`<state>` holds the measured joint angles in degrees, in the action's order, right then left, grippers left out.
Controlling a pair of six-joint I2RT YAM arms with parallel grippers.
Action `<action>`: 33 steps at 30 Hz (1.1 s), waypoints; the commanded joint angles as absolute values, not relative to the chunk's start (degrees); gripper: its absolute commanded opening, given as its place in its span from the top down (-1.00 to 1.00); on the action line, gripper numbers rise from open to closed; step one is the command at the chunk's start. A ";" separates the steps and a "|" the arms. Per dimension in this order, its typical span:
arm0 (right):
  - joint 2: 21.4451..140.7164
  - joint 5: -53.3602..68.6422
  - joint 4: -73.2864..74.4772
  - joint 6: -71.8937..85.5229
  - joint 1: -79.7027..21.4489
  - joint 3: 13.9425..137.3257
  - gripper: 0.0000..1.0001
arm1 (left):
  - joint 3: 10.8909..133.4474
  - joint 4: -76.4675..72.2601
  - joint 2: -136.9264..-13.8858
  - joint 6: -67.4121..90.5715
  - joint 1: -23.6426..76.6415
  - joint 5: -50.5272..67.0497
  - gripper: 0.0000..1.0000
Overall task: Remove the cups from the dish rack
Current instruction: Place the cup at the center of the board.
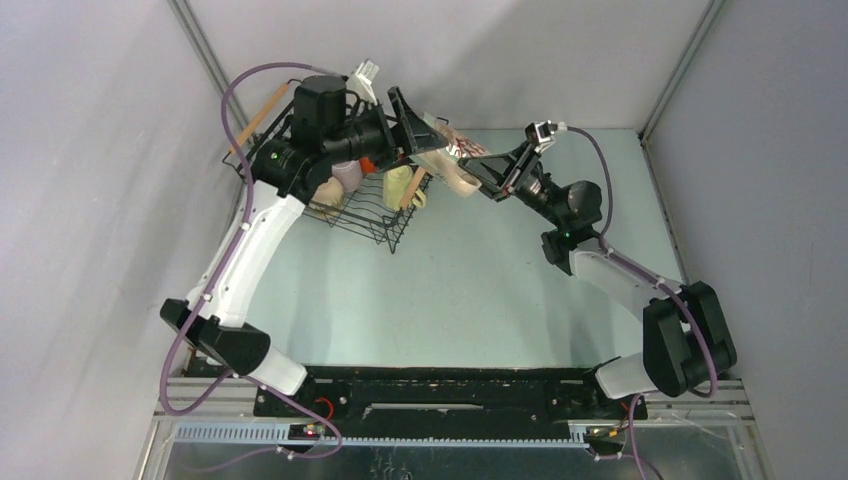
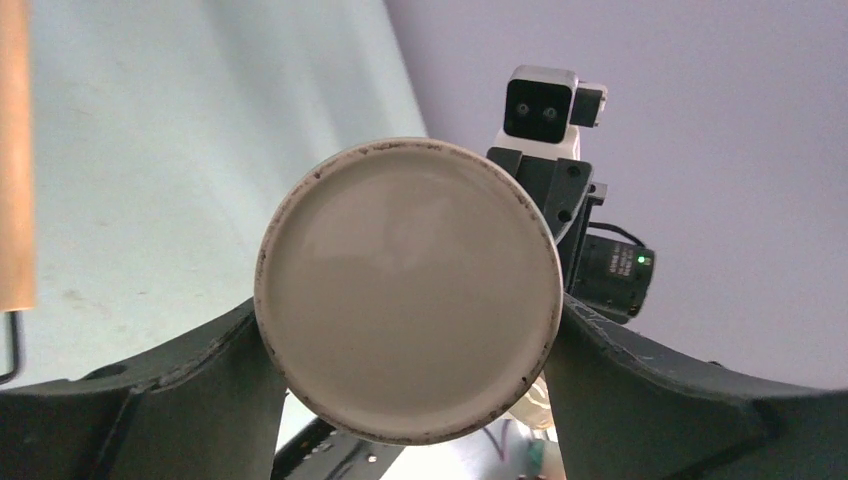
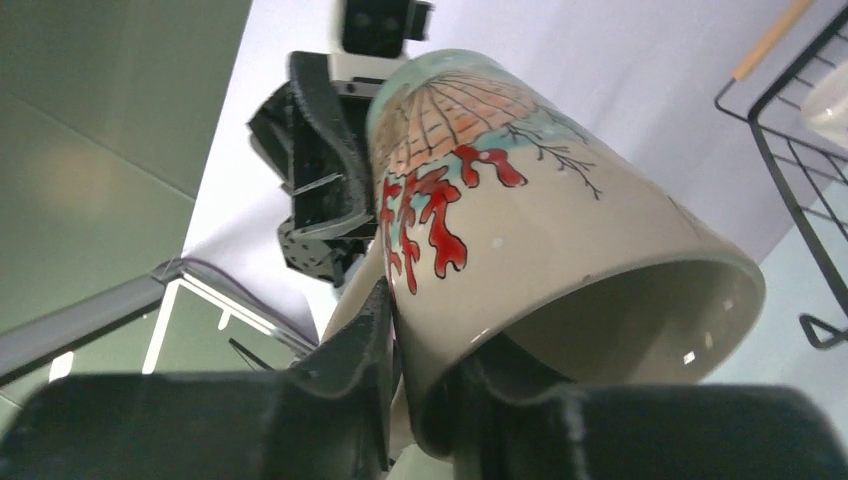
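Left gripper (image 2: 408, 330) is pressed against the sides of a cream mug (image 2: 408, 270) near its base, one finger on each flank. The right gripper (image 3: 425, 355) pinches the same mug's wall at the rim, one finger inside and one outside. We hold it between both arms, off the bench and lying almost on its side. It is near the middle of the far edge, just right of the rack (image 1: 372, 218). The rack sits toward the far left corner with a mauve cup (image 1: 347, 176) and a yellow cup (image 1: 399, 186) in it.

We read this as a handover, with the mug not yet set down. The risk lies in the release. If the left lets go while the right has only that thin rim pinch, the weight of the glazed body may swing it round the fingers. It could then slip free and drop onto the bench or the rack's corner. If either arm pulls while both clamp, the mug could be wrenched loose.
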<state>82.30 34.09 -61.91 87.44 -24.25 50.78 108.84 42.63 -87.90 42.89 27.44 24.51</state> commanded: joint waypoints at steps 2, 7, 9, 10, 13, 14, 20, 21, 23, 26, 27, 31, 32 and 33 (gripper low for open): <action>78.02 32.79 -66.91 87.94 -24.22 51.59 0.75 | 102.06 28.97 -83.11 48.74 28.21 30.92 0.87; 75.69 32.29 -65.36 86.91 -24.08 51.59 1.00 | 97.47 23.17 -80.46 51.53 28.21 31.73 0.27; 74.62 31.76 -64.05 85.88 -24.04 51.59 1.00 | 96.44 21.43 -79.85 52.49 28.22 31.80 -0.03; 74.00 31.47 -63.26 85.30 -24.02 51.59 1.00 | 96.20 20.98 -79.67 52.81 28.21 31.74 -0.18; 71.89 30.63 -59.39 83.30 -23.76 51.67 1.00 | 95.77 20.81 -79.15 52.47 28.21 30.51 -0.63; 71.03 30.54 -57.95 82.36 -23.61 51.68 1.00 | 95.68 20.89 -79.11 52.33 28.21 30.10 -0.78; 65.83 30.51 -49.68 77.72 -21.48 51.68 1.00 | 94.59 19.38 -78.53 51.99 28.13 29.89 -1.00; 65.21 30.64 -48.99 77.54 -21.11 51.68 1.00 | 94.17 18.52 -78.30 52.41 28.13 30.15 -1.00; 63.92 30.79 -47.71 77.16 -20.21 51.68 1.00 | 94.22 18.16 -78.16 52.60 28.13 30.45 -1.00; 61.77 31.24 -44.77 76.17 -18.55 51.68 1.00 | 93.85 18.24 -77.77 52.36 27.81 30.79 -1.00; 61.02 31.40 -43.39 75.61 -17.88 51.68 1.00 | 93.60 18.45 -77.64 52.12 27.63 30.84 -1.00; 58.51 33.34 -38.54 74.10 -14.67 51.68 1.00 | 92.44 20.36 -76.75 50.04 26.71 30.72 -1.00; 57.93 34.19 -37.04 73.46 -13.77 51.70 1.00 | 92.45 21.54 -76.38 49.04 26.51 30.51 -1.00; 57.24 35.54 -34.52 72.57 -12.40 51.68 1.00 | 92.46 23.42 -76.00 47.24 26.46 29.84 -1.00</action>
<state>61.56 33.80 -35.03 75.68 -15.64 50.28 93.36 21.56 -78.85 51.99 27.31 29.39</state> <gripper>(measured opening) 0.202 0.996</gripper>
